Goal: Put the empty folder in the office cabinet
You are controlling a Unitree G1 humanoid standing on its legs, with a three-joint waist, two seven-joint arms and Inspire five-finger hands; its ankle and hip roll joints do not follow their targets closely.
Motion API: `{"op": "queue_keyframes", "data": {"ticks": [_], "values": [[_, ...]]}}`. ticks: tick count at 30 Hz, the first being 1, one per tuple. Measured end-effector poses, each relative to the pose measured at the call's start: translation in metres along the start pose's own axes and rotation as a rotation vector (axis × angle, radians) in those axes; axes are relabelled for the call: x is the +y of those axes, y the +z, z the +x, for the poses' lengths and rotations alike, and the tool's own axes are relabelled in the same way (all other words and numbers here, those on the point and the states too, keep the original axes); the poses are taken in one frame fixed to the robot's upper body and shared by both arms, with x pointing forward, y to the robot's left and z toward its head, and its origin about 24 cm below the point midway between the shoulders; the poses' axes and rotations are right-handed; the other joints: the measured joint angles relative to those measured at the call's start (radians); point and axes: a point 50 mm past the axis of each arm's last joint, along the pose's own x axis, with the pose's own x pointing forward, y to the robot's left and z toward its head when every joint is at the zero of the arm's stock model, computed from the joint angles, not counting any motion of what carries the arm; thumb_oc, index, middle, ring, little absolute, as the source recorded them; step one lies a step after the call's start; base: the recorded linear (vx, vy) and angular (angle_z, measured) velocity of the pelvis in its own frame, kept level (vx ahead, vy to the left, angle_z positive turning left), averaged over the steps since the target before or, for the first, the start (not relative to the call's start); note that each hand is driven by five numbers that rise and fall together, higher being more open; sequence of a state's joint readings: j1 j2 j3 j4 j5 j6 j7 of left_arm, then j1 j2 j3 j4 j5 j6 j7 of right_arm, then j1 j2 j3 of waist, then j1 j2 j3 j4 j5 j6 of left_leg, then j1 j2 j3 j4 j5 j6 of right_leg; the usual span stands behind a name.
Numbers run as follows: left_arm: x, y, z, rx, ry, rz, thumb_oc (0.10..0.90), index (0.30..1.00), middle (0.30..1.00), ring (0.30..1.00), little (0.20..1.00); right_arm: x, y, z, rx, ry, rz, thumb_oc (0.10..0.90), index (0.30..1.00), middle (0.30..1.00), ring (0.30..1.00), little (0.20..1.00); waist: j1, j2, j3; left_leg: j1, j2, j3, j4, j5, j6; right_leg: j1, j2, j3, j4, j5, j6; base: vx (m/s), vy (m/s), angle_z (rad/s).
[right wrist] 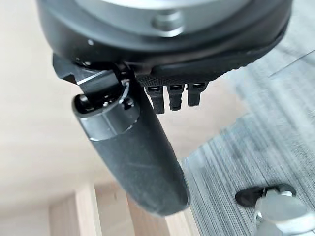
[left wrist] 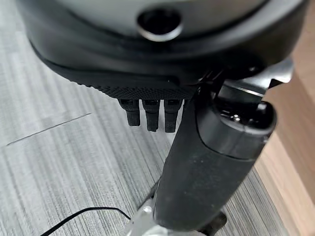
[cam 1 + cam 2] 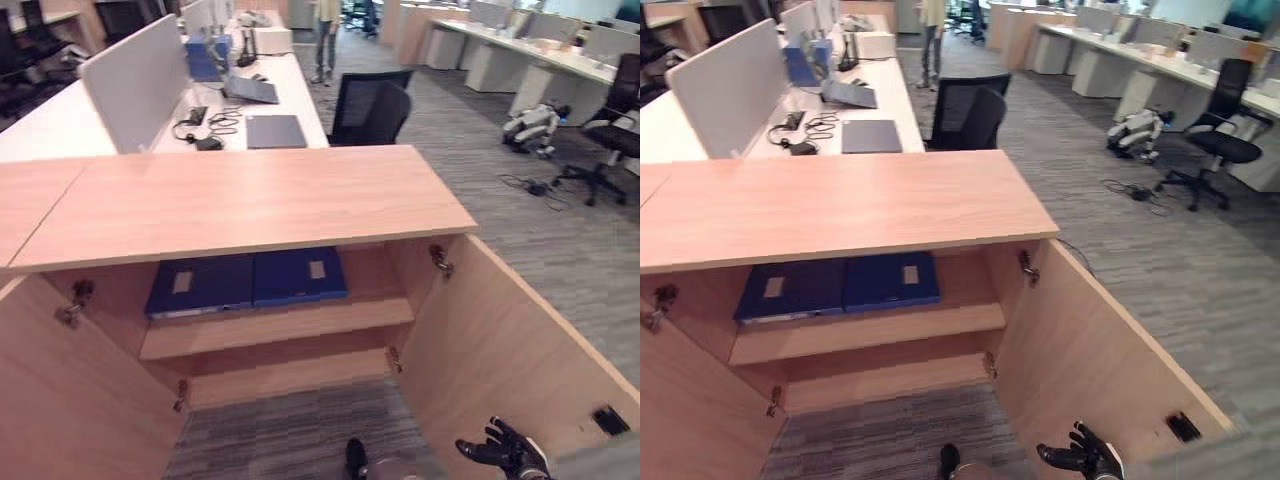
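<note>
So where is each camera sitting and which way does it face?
Left eye: head, looking down at the open cabinet, two folders on its shelf; right hand low.
Right eye: the same scene, slightly offset.
Left wrist: along the left hand at carpet.
Right wrist: along the right hand at cabinet wood, carpet.

In front of me the office cabinet [image 3: 240, 205] stands with both doors swung open, its light wood top bare. On its upper shelf [image 3: 275, 325] two blue folders [image 3: 245, 280] lie flat, side by side and touching, each with a pale label facing up. The lower shelf [image 3: 285, 375] sits just above the grey striped carpet floor [image 3: 290, 430]. Behind the cabinet, a white counter [image 3: 270, 100] carries a grey laptop [image 3: 275, 131], closed and flat, and black cables [image 3: 205, 125] beside it.
</note>
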State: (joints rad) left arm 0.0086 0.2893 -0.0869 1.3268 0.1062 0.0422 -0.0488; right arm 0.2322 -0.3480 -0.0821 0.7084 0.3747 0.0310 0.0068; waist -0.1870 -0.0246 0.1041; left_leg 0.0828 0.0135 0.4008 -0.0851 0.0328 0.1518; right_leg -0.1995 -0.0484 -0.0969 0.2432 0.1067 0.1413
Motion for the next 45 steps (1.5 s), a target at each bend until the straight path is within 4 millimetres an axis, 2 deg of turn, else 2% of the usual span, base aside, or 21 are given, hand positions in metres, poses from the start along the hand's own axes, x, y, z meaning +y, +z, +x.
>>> {"op": "queue_keyframes", "data": {"ticks": [2, 4, 6, 8, 9, 10, 11, 13, 14, 16, 20, 23, 25, 26, 27, 28, 30, 32, 35, 40, 45], "values": [[0.0, -0.001, 0.0, 0.003, 0.0, 0.013, 0.8, 0.9, 0.9, 0.9, 0.9, -0.005, -0.004, -0.001, 0.013, -0.024, 0.026, 0.8, 0.9, 0.9, 0.9, 0.9, 0.008, 0.034, -0.001, -0.013, 0.042, -0.007, 0.001, -0.013, -0.009, 0.005, 0.003, -0.013, 0.061, -0.053, 0.01, -0.02, -0.001, -0.41], [0.001, -0.009, -0.001, 0.027, 0.0, 0.028, 0.8, 0.9, 0.9, 0.9, 0.9, -0.008, -0.001, 0.0, 0.003, -0.035, 0.054, 0.8, 0.9, 0.9, 0.9, 0.9, 0.035, 0.018, 0.005, -0.014, 0.041, 0.02, 0.0, -0.022, -0.004, 0.026, -0.054, -0.043, 0.099, -0.122, 0.008, 0.06, 0.005, -0.75], [-0.002, -0.019, -0.001, 0.068, -0.013, 0.025, 0.8, 0.9, 0.9, 0.9, 0.9, -0.01, -0.003, 0.0, 0.01, -0.04, 0.059, 0.8, 0.9, 0.9, 0.9, 0.9, 0.036, 0.001, 0.005, -0.013, 0.04, 0.04, 0.0, -0.023, -0.005, 0.065, -0.097, -0.067, 0.11, -0.171, 0.009, 0.04, -0.034, -0.51], [0.001, -0.023, -0.002, 0.085, -0.008, 0.03, 0.8, 0.9, 0.9, 0.9, 0.9, -0.013, -0.014, -0.001, 0.058, -0.047, 0.059, 0.8, 0.9, 0.9, 0.9, 0.9, 0.051, -0.035, -0.001, -0.013, 0.028, 0.074, 0.001, -0.028, -0.033, 0.093, -0.135, -0.114, 0.111, -0.193, -0.007, 0.02, -0.092, -0.47], [0.007, -0.029, -0.003, 0.105, 0.003, 0.024, 0.8, 0.9, 0.9, 0.9, 0.9, -0.013, -0.018, -0.001, 0.09, -0.045, 0.061, 0.8, 0.9, 0.9, 0.9, 0.9, 0.051, -0.103, -0.015, -0.03, -0.021, 0.083, 0.037, -0.025, -0.075, 0.122, -0.18, -0.101, -0.01, -0.184, -0.015, 0.03, -0.092, -0.41], [0.001, -0.026, -0.002, 0.106, -0.007, 0.021, 0.8, 0.9, 0.9, 0.9, 0.9, -0.016, -0.015, 0.001, 0.092, -0.057, 0.057, 0.8, 0.9, 0.9, 0.9, 0.9, 0.036, -0.087, -0.004, -0.051, -0.003, 0.075, 0.08, -0.022, -0.082, 0.126, -0.17, -0.107, -0.015, -0.196, -0.008, 0.06, -0.176, -0.71], [-0.01, -0.024, -0.002, 0.103, -0.049, 0.016, 0.8, 0.9, 0.9, 0.9, 0.9, -0.029, -0.01, 0.001, 0.092, -0.083, 0.027, 0.8, 0.9, 0.9, 0.9, 0.9, 0.042, -0.05, -0.015, -0.065, 0.012, 0.054, 0.14, -0.06, -0.123, 0.141, -0.142, -0.103, -0.094, -0.178, 0.013, 0.04, -0.121, -0.62], [-0.012, -0.024, -0.002, 0.1, -0.055, 0.012, 0.8, 0.9, 0.9, 0.9, 0.9, -0.042, -0.014, -0.004, 0.107, -0.108, -0.005, 0.8, 0.9, 0.9, 0.9, 0.9, 0.039, -0.012, -0.025, -0.03, 0.037, 0.069, 0.07, -0.04, -0.108, 0.155, -0.103, -0.105, -0.134, -0.145, 0.009, 0.07, -0.207, -0.74], [-0.006, -0.024, -0.002, 0.095, -0.041, 0.021, 0.8, 0.9, 0.9, 0.9, 0.9, -0.043, -0.017, -0.006, 0.12, -0.103, -0.02, 0.8, 0.9, 0.9, 0.9, 0.9, 0.033, -0.007, -0.036, -0.025, 0.038, 0.084, 0.054, -0.037, -0.114, 0.153, -0.099, -0.1, -0.135, -0.146, 0.0, 0.09, -0.243, -0.54], [0.005, -0.016, -0.001, 0.069, -0.014, 0.038, 0.8, 0.9, 0.9, 0.9, 0.9, -0.054, -0.034, -0.014, 0.185, -0.123, -0.041, 0.8, 0.9, 0.9, 0.9, 0.9, 0.017, -0.023, -0.056, -0.025, 0.036, 0.093, 0.023, -0.031, -0.134, 0.121, -0.093, -0.089, -0.127, -0.146, 0.0, 0.06, -0.146, -0.33], [0.006, -0.016, -0.002, 0.079, -0.014, 0.066, 0.8, 0.9, 0.9, 0.9, 0.9, -0.07, -0.047, -0.024, 0.243, -0.171, -0.048, 0.8, 0.9, 0.9, 0.9, 0.9, -0.02, -0.025, -0.057, -0.005, 0.054, 0.094, 0.004, -0.015, -0.154, 0.128, -0.065, -0.069, -0.166, -0.108, -0.019, 0.06, -0.187, -0.29], [0.006, -0.017, -0.002, 0.081, -0.011, 0.088, 0.8, 0.9, 0.9, 0.9, 0.9, -0.078, -0.041, -0.025, 0.235, -0.192, -0.07, 0.8, 0.9, 0.9, 0.9, 0.9, -0.033, -0.022, -0.056, -0.009, 0.075, 0.106, 0.03, -0.014, -0.158, 0.127, -0.043, -0.045, -0.155, -0.098, -0.039, 0.02, -0.188, -0.33], [0.005, -0.014, -0.001, 0.074, -0.012, 0.111, 0.8, 0.9, 0.9, 0.9, 0.9, -0.085, -0.029, -0.023, 0.2, -0.21, -0.098, 0.8, 0.9, 0.9, 0.9, 0.9, -0.037, -0.017, -0.052, -0.014, 0.087, 0.106, 0.05, -0.019, -0.167, 0.123, -0.03, -0.03, -0.153, -0.103, -0.056, -0.11, -0.132, -0.32], [0.007, -0.011, -0.001, 0.057, 0.003, 0.119, 0.8, 0.9, 0.9, 0.9, 0.9, -0.083, -0.012, -0.018, 0.15, -0.205, -0.12, 0.8, 0.9, 0.9, 0.9, 0.9, -0.027, -0.033, -0.04, -0.033, 0.084, 0.051, 0.142, -0.016, -0.189, 0.094, -0.016, 0.022, -0.123, -0.107, -0.1, -0.05, -0.102, -0.56], [0.008, -0.01, -0.001, 0.048, 0.012, 0.119, 0.8, 0.9, 0.9, 0.9, 0.9, -0.081, -0.001, -0.015, 0.115, -0.196, -0.128, 0.8, 0.9, 0.9, 0.9, 0.9, -0.016, -0.04, -0.033, -0.049, 0.087, 0.005, 0.185, -0.021, -0.195, 0.083, -0.016, 0.046, -0.114, -0.108, -0.107, 0.05, -0.077, -1.15], [0.004, -0.009, -0.001, 0.044, 0.002, 0.083, 0.8, 0.9, 0.9, 0.9, 0.9, -0.077, 0.031, -0.008, 0.014, -0.176, -0.189, 0.8, 0.9, 0.9, 0.9, 0.9, 0.004, -0.03, -0.032, -0.064, 0.093, -0.126, 0.221, -0.051, -0.194, 0.088, -0.012, 0.085, -0.143, -0.087, -0.108, 0.04, -0.049, -1.09], [-0.005, 0.0, 0.0, 0.021, -0.015, 0.055, 0.8, 0.9, 0.9, 0.9, 0.9, -0.077, 0.072, -0.004, -0.125, -0.175, -0.267, 0.8, 0.9, 0.9, 0.9, 0.9, -0.005, 0.022, -0.024, -0.051, 0.109, -0.199, 0.184, -0.083, -0.217, 0.101, 0.021, 0.091, -0.172, -0.066, -0.105, 0.02, -0.055, -0.56], [-0.002, 0.018, 0.001, -0.033, -0.009, 0.039, 0.8, 0.9, 0.9, 0.9, 0.9, -0.072, 0.092, -0.004, -0.183, -0.166, -0.33, 0.8, 0.9, 0.9, 0.9, 0.9, 0.0, 0.033, -0.023, -0.032, 0.109, -0.207, 0.13, -0.086, -0.221, 0.099, 0.029, 0.089, -0.167, -0.066, -0.102, -0.02, -0.028, 0.02], [-0.006, 0.04, 0.001, -0.109, -0.021, 0.047, 0.8, 0.9, 0.9, 0.9, 0.9, -0.044, 0.133, -0.004, -0.339, -0.077, -0.479, 0.8, 0.9, 0.9, 0.9, 0.9, 0.0, 0.039, -0.03, -0.027, 0.097, -0.201, 0.073, -0.059, -0.208, 0.085, 0.019, 0.093, -0.191, -0.052, -0.085, 0.0, 0.0, 0.0], [-0.024, 0.042, 0.001, -0.113, -0.065, 0.04, 0.8, 0.9, 0.9, 0.9, 0.9, -0.017, 0.153, -0.007, -0.433, 0.009, -0.558, 0.8, 0.9, 0.9, 0.9, 0.9, 0.028, 0.059, -0.035, 0.012, 0.088, -0.213, 0.007, -0.018, -0.214, 0.142, 0.02, 0.084, -0.285, -0.008, -0.081, 0.02, 0.023, 0.07], [-0.027, 0.04, 0.001, -0.106, -0.07, 0.031, 0.8, 0.9, 0.9, 0.9, 0.9, 0.011, 0.167, -0.012, -0.511, 0.113, -0.649, 0.8, 0.9, 0.9, 0.9, 0.9, 0.051, 0.086, -0.031, 0.027, 0.085, -0.217, 0.006, -0.019, -0.213, 0.183, 0.015, 0.063, -0.331, 0.016, -0.088, -0.01, 0.03, 0.1]]}}
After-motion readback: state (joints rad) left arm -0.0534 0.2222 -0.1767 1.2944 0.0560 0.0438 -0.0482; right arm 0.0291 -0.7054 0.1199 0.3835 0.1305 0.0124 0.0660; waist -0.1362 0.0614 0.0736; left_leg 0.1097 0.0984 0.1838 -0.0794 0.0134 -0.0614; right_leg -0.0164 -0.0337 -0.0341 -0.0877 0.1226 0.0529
